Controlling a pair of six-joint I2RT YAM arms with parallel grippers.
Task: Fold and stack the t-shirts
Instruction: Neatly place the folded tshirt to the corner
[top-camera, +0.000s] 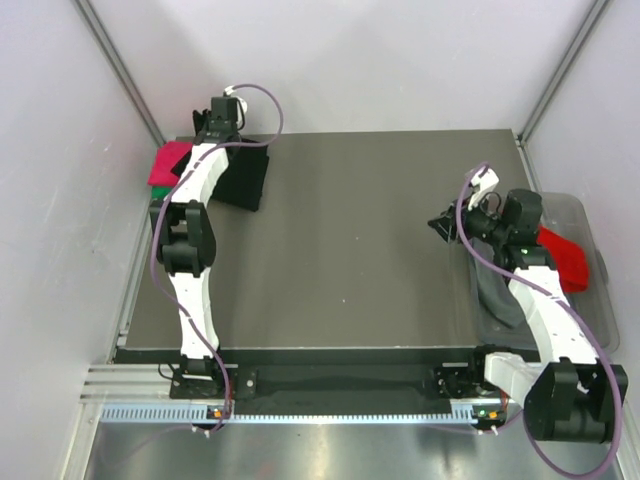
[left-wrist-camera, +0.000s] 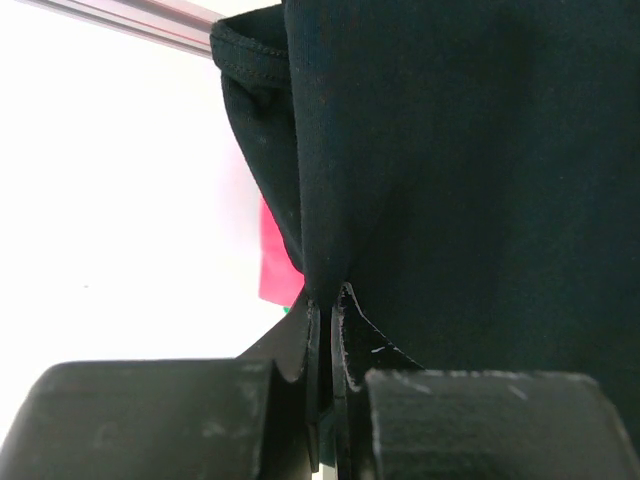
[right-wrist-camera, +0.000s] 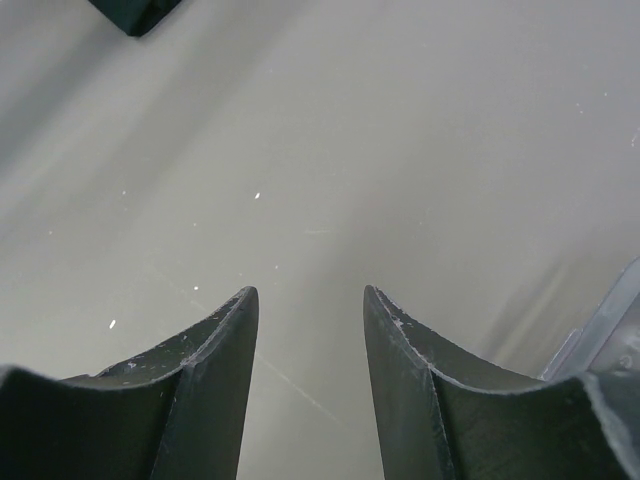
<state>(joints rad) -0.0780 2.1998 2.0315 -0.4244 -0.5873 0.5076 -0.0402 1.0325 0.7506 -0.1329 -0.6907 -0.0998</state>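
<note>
— Starting nearest the bases: what is the right pincer (right-wrist-camera: 310, 295) doing?

— Nothing yet. Its jaws stand apart with nothing between them, hovering over the bare table (right-wrist-camera: 350, 150). Just behind it sits the clear bin (top-camera: 592, 215), with a grey tee (top-camera: 495, 290) lying across the side nearest the pincer and a red tee (top-camera: 565, 255) deeper inside.

— And farther off?

— The left pincer (left-wrist-camera: 325, 300) is clamped tight on a fold of the black tee (left-wrist-camera: 450, 150). The cloth rises straight from the fingertips and fills the view ahead of them. From above, that tee lies just under the pincer at the table's far left corner. It seems already folded into a compact rectangle, though the arm hides part of it. Past the fingertips, to their left, a pink-red tee (left-wrist-camera: 272, 260) shows, and a green tee (top-camera: 157, 207) peeps out beside it at the table's edge.

— So which step is this?

— I judge it to be the stacking of the black tee: folded, gripped, and being placed by the pile at that corner.

— What does the next move need?

— Lowering the tee flat onto or beside the pink-red one, then letting go without dragging the fold open. The free pincer is well apart from it and could turn to the bin for the grey tee.
</note>
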